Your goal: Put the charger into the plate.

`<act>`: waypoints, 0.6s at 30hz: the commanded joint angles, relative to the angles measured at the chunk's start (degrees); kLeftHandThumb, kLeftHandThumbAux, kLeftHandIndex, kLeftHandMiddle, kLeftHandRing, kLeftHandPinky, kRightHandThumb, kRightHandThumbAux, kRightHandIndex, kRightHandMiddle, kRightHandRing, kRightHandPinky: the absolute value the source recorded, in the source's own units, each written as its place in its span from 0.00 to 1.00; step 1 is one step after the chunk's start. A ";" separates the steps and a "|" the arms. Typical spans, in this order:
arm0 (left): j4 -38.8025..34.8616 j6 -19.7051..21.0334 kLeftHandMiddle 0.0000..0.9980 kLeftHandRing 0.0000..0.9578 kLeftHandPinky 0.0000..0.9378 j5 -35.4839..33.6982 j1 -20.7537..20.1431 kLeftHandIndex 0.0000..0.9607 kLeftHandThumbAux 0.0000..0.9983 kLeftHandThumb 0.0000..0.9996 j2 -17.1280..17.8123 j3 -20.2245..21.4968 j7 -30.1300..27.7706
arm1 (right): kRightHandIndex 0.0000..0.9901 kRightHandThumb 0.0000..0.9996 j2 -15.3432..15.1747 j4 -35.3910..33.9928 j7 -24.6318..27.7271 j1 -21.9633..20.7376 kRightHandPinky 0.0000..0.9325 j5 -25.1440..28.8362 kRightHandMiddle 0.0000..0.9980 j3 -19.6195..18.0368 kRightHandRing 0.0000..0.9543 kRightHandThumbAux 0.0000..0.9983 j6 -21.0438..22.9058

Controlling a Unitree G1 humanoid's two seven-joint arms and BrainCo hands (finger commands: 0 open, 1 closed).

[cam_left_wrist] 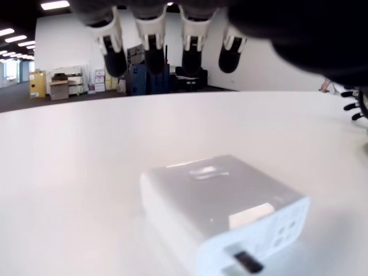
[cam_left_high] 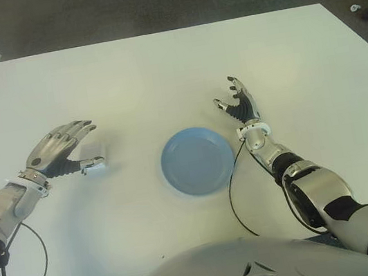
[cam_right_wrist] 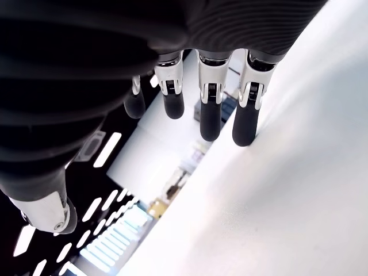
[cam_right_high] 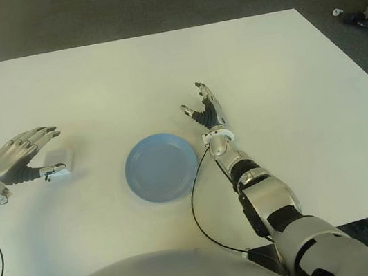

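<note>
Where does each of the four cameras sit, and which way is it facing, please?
Left eye view: on the head, looking down at the table, the plate, both arms.
Right eye view: beside it, same scene; charger by the left hand.
Left wrist view: on the left wrist, looking past its open fingers over the charger.
Right wrist view: on the right wrist, showing the empty right hand.
Shared: the eyes and left wrist all show the charger.

No legible text, brand, number or sign. The charger (cam_left_wrist: 221,215) carries a pale label and small marks on one end face, too blurred to read.
</note>
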 commanded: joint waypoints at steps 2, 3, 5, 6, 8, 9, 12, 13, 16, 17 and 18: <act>10.89 -1.88 0.00 0.00 0.00 5.55 -6.29 0.00 0.14 0.31 -2.96 -5.16 5.68 | 0.00 0.11 0.85 3.09 1.13 4.50 0.31 -1.00 0.00 1.15 0.17 0.57 2.21; 12.24 -2.29 0.00 0.00 0.00 6.05 -7.07 0.00 0.14 0.31 -3.10 -5.81 6.54 | 0.00 0.11 0.83 3.10 1.13 4.51 0.31 -0.98 0.00 1.19 0.17 0.57 2.20; 14.73 -3.03 0.00 0.00 0.00 7.00 -8.57 0.00 0.14 0.31 -3.39 -7.12 8.18 | 0.00 0.11 0.79 3.10 1.24 4.51 0.30 -0.90 0.00 1.22 0.17 0.57 2.24; 15.97 -3.29 0.00 0.00 0.00 7.52 -9.35 0.00 0.14 0.31 -3.59 -7.84 9.03 | 0.00 0.11 0.78 3.11 1.31 4.51 0.30 -0.86 0.00 1.21 0.17 0.57 2.29; 18.16 -3.73 0.00 0.00 0.00 8.41 -10.74 0.00 0.14 0.30 -3.93 -9.20 10.61 | 0.00 0.11 0.77 3.11 1.35 4.51 0.30 -0.82 0.00 1.23 0.17 0.56 2.34; 19.12 -3.91 0.00 0.00 0.00 8.75 -11.34 0.00 0.14 0.30 -4.07 -9.85 11.34 | 0.00 0.11 0.76 3.11 1.34 4.51 0.30 -0.82 0.00 1.25 0.17 0.56 2.36; 21.05 -4.54 0.00 0.00 0.00 9.59 -12.61 0.00 0.14 0.30 -4.29 -11.51 13.39 | 0.00 0.11 0.67 3.10 1.24 4.53 0.30 -0.89 0.00 1.34 0.17 0.56 2.36; 21.58 -4.71 0.00 0.00 0.00 9.83 -12.95 0.00 0.14 0.30 -4.34 -12.02 14.03 | 0.00 0.11 0.65 3.09 1.21 4.54 0.30 -0.91 0.00 1.37 0.17 0.56 2.36; 23.00 -5.14 0.00 0.00 0.00 10.46 -13.85 0.00 0.13 0.30 -4.49 -13.46 15.83 | 0.00 0.11 0.59 3.09 1.14 4.56 0.31 -0.95 0.00 1.46 0.17 0.56 2.36; 23.41 -5.18 0.00 0.00 0.00 10.80 -14.15 0.00 0.13 0.30 -4.51 -14.02 16.56 | 0.00 0.11 0.57 3.10 1.10 4.56 0.31 -0.98 0.00 1.50 0.17 0.56 2.35; 23.74 -5.23 0.00 0.00 0.00 11.05 -14.39 0.00 0.13 0.30 -4.53 -14.46 17.12 | 0.00 0.11 0.56 3.10 1.07 4.56 0.31 -1.00 0.00 1.53 0.17 0.56 2.34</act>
